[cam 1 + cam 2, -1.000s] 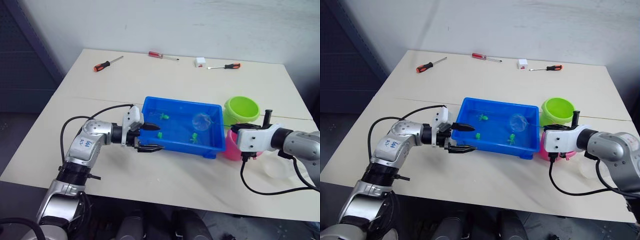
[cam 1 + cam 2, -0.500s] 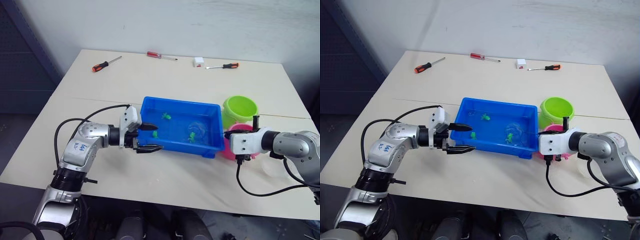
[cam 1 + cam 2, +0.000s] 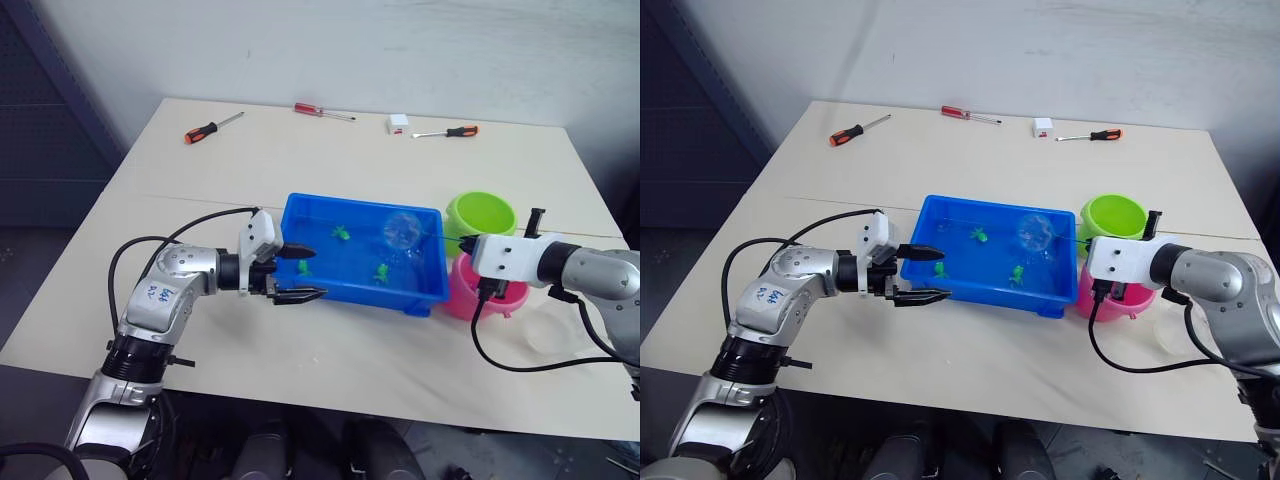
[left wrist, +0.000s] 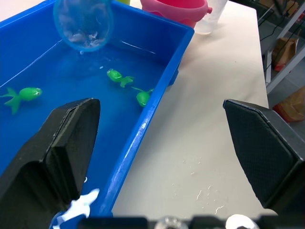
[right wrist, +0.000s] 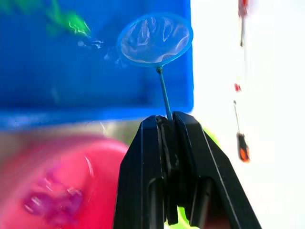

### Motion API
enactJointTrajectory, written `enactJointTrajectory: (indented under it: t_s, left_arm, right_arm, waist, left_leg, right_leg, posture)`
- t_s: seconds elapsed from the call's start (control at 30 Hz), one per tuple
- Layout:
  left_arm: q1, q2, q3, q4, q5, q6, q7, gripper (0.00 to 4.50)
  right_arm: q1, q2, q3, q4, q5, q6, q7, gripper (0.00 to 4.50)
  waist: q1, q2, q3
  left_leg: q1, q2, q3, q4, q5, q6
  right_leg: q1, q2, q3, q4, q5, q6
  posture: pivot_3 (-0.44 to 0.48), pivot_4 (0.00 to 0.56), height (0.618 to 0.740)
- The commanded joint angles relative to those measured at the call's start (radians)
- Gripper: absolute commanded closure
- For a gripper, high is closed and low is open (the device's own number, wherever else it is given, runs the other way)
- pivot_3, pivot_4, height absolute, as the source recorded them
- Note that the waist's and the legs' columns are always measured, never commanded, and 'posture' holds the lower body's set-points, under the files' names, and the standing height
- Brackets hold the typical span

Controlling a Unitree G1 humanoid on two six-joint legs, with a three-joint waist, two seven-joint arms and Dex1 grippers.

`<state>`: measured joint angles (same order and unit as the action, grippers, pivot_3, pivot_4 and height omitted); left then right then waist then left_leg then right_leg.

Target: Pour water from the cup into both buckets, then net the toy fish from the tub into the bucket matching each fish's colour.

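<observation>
Surface: pale table [image 3: 300, 170] against a white wall; three screwdrivers [image 3: 212, 127] far beyond both jaws
Left gripper [image 3: 300, 270]: jaws wide apart, holding nothing, straddling the tub [image 3: 425, 290] rim (near end)
Right gripper [image 5: 169, 119]: clamped on the net [image 5: 155, 39] stick; hoop out ahead above the tub water; green fish [image 4: 119, 76] below; pink bucket [image 3: 500, 300] beneath the wrist

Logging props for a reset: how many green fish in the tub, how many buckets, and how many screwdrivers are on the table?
green fish in the tub: 3
buckets: 2
screwdrivers: 3
Total: 8
</observation>
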<state>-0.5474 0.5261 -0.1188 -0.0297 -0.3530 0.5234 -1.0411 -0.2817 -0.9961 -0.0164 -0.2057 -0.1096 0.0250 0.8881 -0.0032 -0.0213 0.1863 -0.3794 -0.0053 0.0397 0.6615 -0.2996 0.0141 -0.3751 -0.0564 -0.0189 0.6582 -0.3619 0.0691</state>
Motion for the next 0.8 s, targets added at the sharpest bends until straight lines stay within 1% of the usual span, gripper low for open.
enactJointTrajectory:
  t_s: [0.03, 0.17, 0.43, 0.63, 0.8]
  left_arm:
    - [-0.006, 0.007, 0.019, -0.028, -0.022, -0.007, -0.005, 0.05]
    - [-0.004, 0.01, 0.019, -0.032, -0.023, -0.004, -0.003, 0.05]
    - [-0.006, 0.017, 0.024, -0.042, -0.029, 0.008, -0.001, 0.05]
    - [-0.003, 0.025, 0.027, -0.049, -0.033, 0.016, 0.0, 0.05]
    - [-0.003, 0.029, 0.026, -0.049, -0.037, 0.015, 0.003, 0.05]
  right_arm:
    - [0.043, -0.007, -0.015, -0.076, 0.049, 0.014, 0.044, 4.5]
    - [0.077, -0.014, 0.001, -0.077, 0.007, -0.006, 0.036, 4.5]
    - [0.052, -0.013, 0.034, -0.012, -0.091, -0.067, -0.003, 4.5]
    - [0.073, -0.033, 0.043, 0.0, -0.052, -0.144, 0.057, 4.5]
    - [0.074, -0.016, 0.059, 0.007, -0.006, -0.168, 0.101, 4.5]
  waist:
    - [0.0, 0.0, 0.0]
    - [-0.002, 0.0, 0.0]
    - [-0.001, 0.0, 0.0]
    - [-0.001, 0.0, 0.0]
    - [-0.001, 0.0, 0.0]
  left_leg:
    - [0.0, 0.0, 0.0, 0.0, 0.0, 0.0]
    - [0.0, 0.0, 0.0, 0.0, 0.0, 0.001]
    - [0.0, 0.0, 0.0, 0.001, 0.0, 0.0]
    - [0.0, 0.0, 0.0, 0.001, 0.0, 0.0]
    - [0.0, 0.0, 0.0, 0.001, 0.0, 0.0]
  right_leg:
    - [0.0, 0.0, 0.0, 0.0, 0.0, 0.0]
    - [0.0, 0.0, 0.0, 0.0, 0.0, 0.0]
    - [0.0, 0.0, 0.0, 0.0, 0.0, 0.0]
    - [0.0, 0.0, 0.0, 0.0, 0.0, 0.0]
    - [0.0, 0.0, 0.0, 0.0, 0.0, 0.0]
  posture:
    - [0.0, 0.15, 0.74]
    - [0.0, 0.15, 0.74]
    - [0.0, 0.15, 0.74]
    - [0.0, 0.15, 0.74]
    - [0.0, 0.15, 0.74]
